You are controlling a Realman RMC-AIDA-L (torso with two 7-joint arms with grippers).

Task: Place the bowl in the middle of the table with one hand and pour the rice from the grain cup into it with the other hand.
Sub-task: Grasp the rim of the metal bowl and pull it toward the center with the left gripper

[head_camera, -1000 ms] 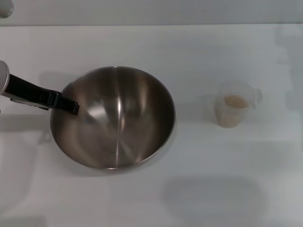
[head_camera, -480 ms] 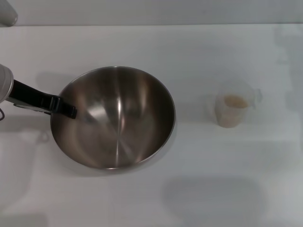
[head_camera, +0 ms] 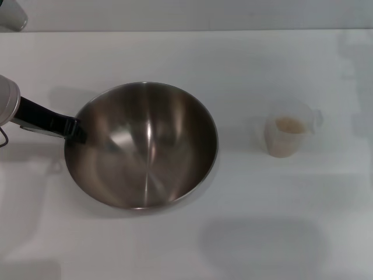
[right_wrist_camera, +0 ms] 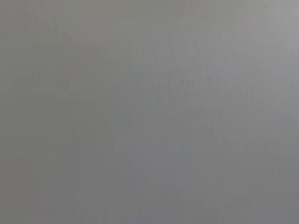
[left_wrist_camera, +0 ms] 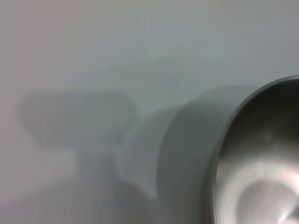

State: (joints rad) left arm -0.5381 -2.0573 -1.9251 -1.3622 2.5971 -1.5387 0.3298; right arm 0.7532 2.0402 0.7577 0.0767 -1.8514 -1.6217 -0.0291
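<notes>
The steel bowl [head_camera: 143, 146] stands upright on the white table [head_camera: 245, 70], left of the middle; its inside looks empty. Its rim also shows in the left wrist view [left_wrist_camera: 261, 163]. My left gripper [head_camera: 74, 129] reaches in from the left, with one black finger at the bowl's left rim and its tip just inside the edge, not clamped on it. The clear grain cup [head_camera: 287, 135] stands upright to the right of the bowl, well apart from it, with pale rice [head_camera: 289, 125] inside. My right gripper is out of view; its wrist view shows only a blank grey surface.
A grey rounded object [head_camera: 13, 16] sits at the far left corner. The table's back edge runs along the top of the head view. A wide strip of bare table lies between the bowl and the cup.
My left gripper has closed partway at the bowl's left rim. The bowl and the cup have stayed almost still.
</notes>
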